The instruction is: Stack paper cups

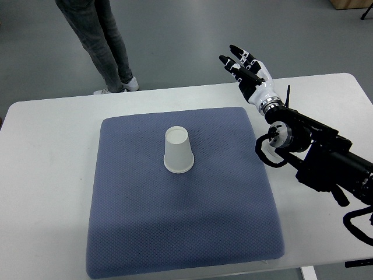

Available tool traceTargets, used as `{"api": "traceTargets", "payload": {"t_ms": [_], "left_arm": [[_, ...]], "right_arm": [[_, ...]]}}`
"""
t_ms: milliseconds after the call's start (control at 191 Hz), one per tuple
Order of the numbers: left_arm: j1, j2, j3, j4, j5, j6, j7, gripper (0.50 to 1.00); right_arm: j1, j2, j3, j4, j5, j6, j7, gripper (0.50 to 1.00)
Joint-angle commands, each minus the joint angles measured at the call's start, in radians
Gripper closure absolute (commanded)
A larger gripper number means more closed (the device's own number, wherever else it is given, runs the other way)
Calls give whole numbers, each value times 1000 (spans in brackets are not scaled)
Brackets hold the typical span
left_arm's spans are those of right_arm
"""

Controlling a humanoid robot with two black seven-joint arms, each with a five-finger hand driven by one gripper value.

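A white paper cup (177, 150) stands upside down near the middle of the blue-grey cushion (180, 227); whether more cups sit nested under it I cannot tell. My right hand (245, 70) is raised over the table's far edge, well to the right of and beyond the cup, fingers spread and holding nothing. Its black forearm (315, 149) runs in from the right edge. No left arm shows.
The cushion lies on a white table (46, 163). A person's legs in grey jeans and pale shoes (105, 44) stand on the grey floor beyond the table's far edge, at upper left.
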Motion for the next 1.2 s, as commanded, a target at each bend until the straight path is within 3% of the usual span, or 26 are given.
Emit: {"api": "traceTargets", "payload": {"t_ms": [0,1193], "left_arm": [[0,0,2,0,0,0,0,500],[2,0,0,-3,3,-6,0,500]], "right_arm": [[0,0,-1,0,0,0,-1,591],[18,-1,-1,-6,0,-2,-1,591]]}}
